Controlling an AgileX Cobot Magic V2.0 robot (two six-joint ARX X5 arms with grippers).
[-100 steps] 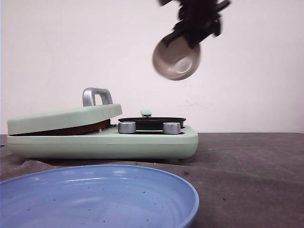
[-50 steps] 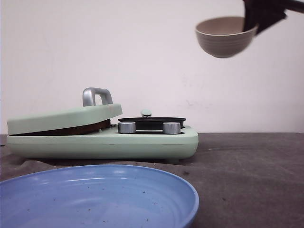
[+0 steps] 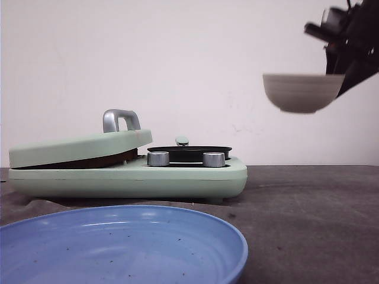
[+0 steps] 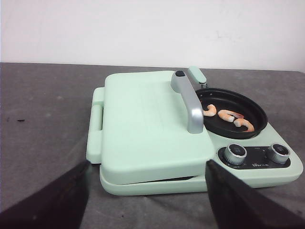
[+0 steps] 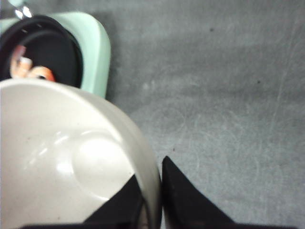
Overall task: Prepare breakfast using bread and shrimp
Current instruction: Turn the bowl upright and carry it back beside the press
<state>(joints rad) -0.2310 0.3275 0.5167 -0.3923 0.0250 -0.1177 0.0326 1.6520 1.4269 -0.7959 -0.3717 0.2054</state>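
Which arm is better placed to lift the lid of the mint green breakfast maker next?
Left, probably. Its open gripper faces the silver lid handle of the mint green breakfast maker, holding nothing. The right gripper is clamped on the empty beige bowl, off to the side.

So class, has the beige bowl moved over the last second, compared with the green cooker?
Yes. The bowl has travelled rightward away from above the cooker, turned from tipped to upright, and now hangs beyond the cooker's right end.

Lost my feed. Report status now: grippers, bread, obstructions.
Right gripper shut on empty bowl, held in the air right of the griddle. Left gripper open, holding nothing. Bread not visible; lid down. Shrimp in pan. No obstructions seen.
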